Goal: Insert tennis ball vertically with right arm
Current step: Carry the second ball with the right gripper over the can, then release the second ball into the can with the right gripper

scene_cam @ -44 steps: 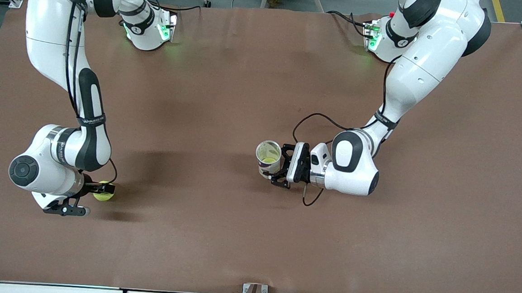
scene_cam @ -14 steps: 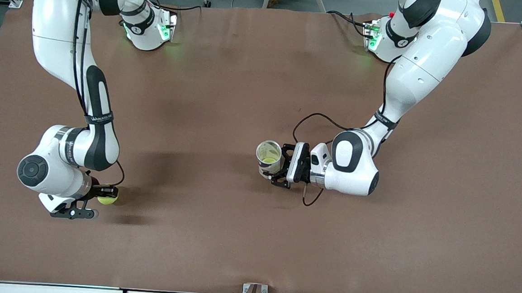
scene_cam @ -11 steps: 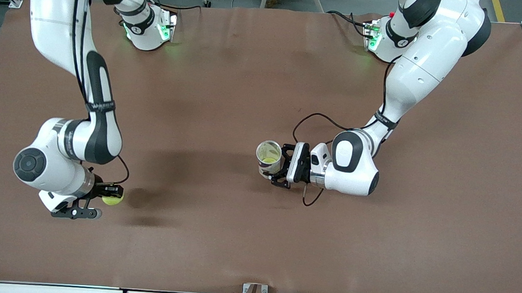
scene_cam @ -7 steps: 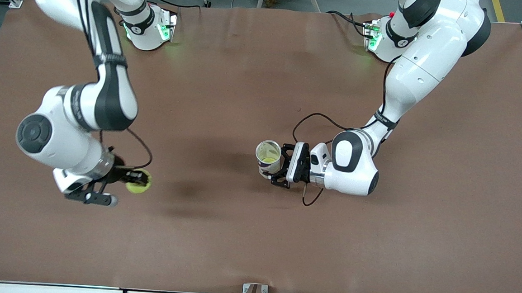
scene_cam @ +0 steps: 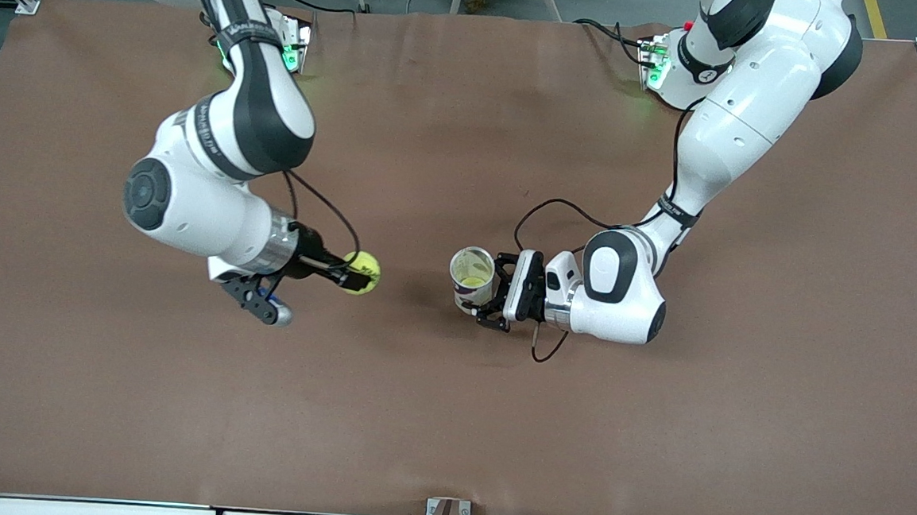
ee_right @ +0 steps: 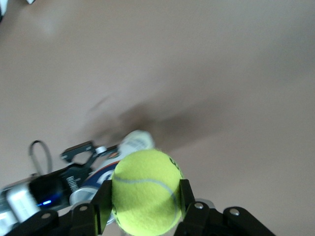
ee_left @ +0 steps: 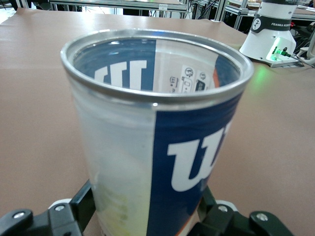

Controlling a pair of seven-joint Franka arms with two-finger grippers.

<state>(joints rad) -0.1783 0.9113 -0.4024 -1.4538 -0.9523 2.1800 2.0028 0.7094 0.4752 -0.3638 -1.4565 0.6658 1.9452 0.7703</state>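
The right end effector (scene_cam: pixel 358 274) is up in the air over the brown surface (scene_cam: pixel 449 416), clenched on a yellow tennis ball (scene_cam: pixel 364 271). Toward the left arm's end, the left end effector (scene_cam: pixel 486 294) grips an upright, open-topped tennis ball can (scene_cam: pixel 471 277) standing mid-surface, another ball visible inside.

A robotics lab: two bolted arms (scene_cam: pixel 216 187) on a brown-covered table (scene_cam: pixel 449 416).

High front camera over the whole table (scene_cam: pixel 447 448) — wrist cameras close in, left on the can (ee_left: pixel 157 147), right on the ball.
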